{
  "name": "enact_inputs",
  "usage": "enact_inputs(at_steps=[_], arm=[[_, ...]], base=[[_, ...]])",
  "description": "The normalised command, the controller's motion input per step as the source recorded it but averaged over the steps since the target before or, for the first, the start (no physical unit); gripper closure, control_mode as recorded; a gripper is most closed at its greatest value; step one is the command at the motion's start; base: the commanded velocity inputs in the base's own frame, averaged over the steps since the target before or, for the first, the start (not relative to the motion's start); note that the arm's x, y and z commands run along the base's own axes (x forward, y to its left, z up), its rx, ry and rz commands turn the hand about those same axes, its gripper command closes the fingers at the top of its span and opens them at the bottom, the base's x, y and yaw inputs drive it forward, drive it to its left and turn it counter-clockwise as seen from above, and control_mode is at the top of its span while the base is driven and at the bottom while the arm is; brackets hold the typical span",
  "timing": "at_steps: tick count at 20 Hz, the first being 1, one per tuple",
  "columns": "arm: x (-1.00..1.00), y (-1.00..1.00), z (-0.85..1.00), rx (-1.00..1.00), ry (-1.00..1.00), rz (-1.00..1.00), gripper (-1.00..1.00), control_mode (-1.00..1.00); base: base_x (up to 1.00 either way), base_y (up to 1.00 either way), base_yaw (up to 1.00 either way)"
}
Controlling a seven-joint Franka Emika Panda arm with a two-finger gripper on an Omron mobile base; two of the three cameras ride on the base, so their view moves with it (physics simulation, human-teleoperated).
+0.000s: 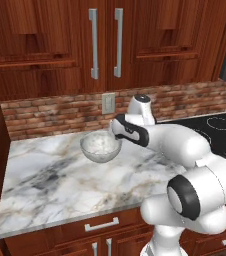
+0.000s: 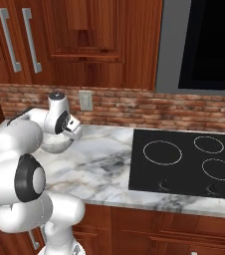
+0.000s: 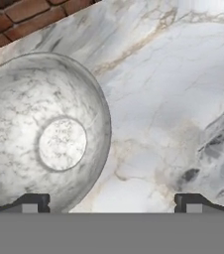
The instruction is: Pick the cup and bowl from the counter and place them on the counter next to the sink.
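In the left base view, the wide, round, translucent grey-white glassy bowl (image 1: 100,146) is seen standing on the white marble surface with grey and tan veins (image 1: 50,185), near the red brick backsplash (image 1: 45,117). The white arm's wrist is held just beside the bowl's right rim. A pale wall plate (image 1: 108,103) is set in the brick, under reddish-brown wooden cabinets with steel handles (image 1: 93,44). No writing can be read.

In the right base view, the bowl (image 2: 55,142) is largely covered by the arm; a black glass cooktop with white rings (image 2: 184,162) is set into the surface to its right.

In the hand view, the pincer (image 3: 111,203) is seen released, jaws spread wide above the surface, with the left tip over the bowl's rim (image 3: 96,99).
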Motion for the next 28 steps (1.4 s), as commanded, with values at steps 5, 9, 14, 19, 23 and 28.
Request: enact_inputs(at_steps=[5, 9, 14, 19, 23, 28], arm=[[0.35, 0.05, -0.06, 0.0, 0.0, 0.0, -1.0, -1.0], [0.31, 0.12, -0.15, 0.0, 0.0, 0.0, -1.0, -1.0], [0.19, 0.14, -0.18, 0.0, 0.0, 0.0, -1.0, -1.0], [0.0, 0.01, -0.23, 0.0, 0.0, 0.0, -1.0, -1.0], [0.0, 0.0, -0.26, 0.0, 0.0, 0.0, -1.0, -1.0], [0.0, 0.0, -0.18, 0.0, 0.0, 0.0, -1.0, -1.0]], base=[[0.0, 0.0, 0.0], [0.0, 0.0, 0.0], [0.0, 0.0, 0.0], [0.0, 0.0, 0.0], [0.0, 0.0, 0.0], [0.0, 0.0, 0.0]])
